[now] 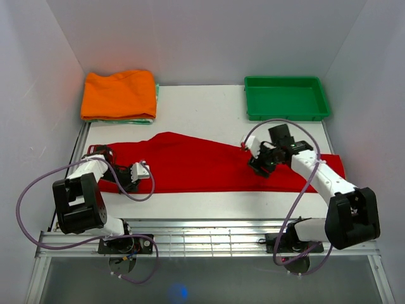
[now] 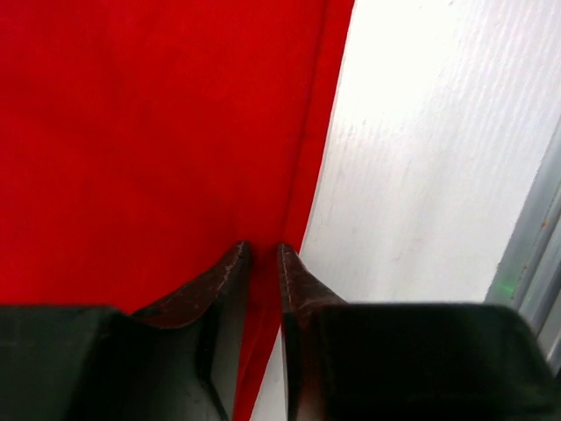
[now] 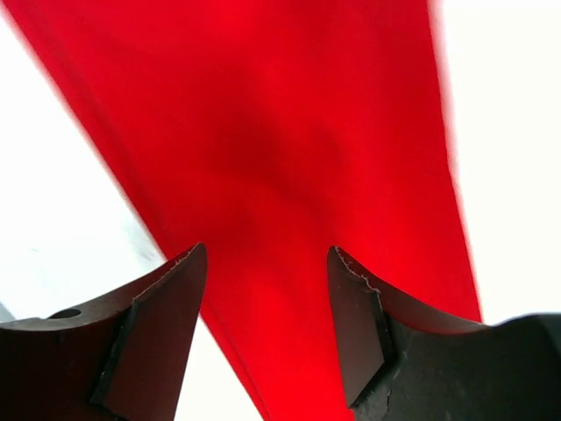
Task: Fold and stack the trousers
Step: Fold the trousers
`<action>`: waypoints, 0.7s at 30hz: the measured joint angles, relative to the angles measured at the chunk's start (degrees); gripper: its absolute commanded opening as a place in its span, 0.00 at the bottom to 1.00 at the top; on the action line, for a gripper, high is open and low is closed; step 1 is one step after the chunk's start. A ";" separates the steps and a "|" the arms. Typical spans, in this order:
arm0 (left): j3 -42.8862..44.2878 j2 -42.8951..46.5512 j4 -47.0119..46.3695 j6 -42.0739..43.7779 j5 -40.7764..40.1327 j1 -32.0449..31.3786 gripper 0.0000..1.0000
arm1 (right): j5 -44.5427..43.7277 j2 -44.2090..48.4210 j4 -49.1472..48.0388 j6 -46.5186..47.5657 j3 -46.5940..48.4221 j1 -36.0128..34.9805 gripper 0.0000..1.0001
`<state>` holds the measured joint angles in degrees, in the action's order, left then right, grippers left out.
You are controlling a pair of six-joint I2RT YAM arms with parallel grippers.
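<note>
The trousers (image 1: 209,168) lie as a long red band across the table (image 1: 209,107), the left gripper (image 2: 263,250) slightly parted and the right gripper (image 3: 267,252) wide apart over them, holding nothing, so the lengthwise fold seems done and the next move calls for grasping one end to fold it across.

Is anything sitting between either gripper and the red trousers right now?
Nothing visible does. The left gripper and the right gripper both hang directly over the trousers, with bare red cloth right in front of their tips.
</note>
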<state>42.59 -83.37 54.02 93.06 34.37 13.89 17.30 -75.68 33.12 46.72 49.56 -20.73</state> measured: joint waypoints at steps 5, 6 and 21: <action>3.78 -1.09 1.03 1.11 -1.40 3.69 0.67 | 0.15 0.15 3.37 0.79 2.93 14.97 0.58; 5.29 -1.16 1.44 0.76 -1.16 4.04 0.69 | 0.22 -0.85 4.13 0.66 3.19 16.85 0.58; 26.29 -0.72 -4.24 -31.04 15.37 -1.99 0.68 | 11.17 -23.74 4.37 -13.40 18.12 11.30 0.43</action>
<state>68.88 -84.09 49.78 62.02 49.74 11.90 28.47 -99.42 37.50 33.32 67.68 -9.43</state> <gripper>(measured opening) 0.728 0.457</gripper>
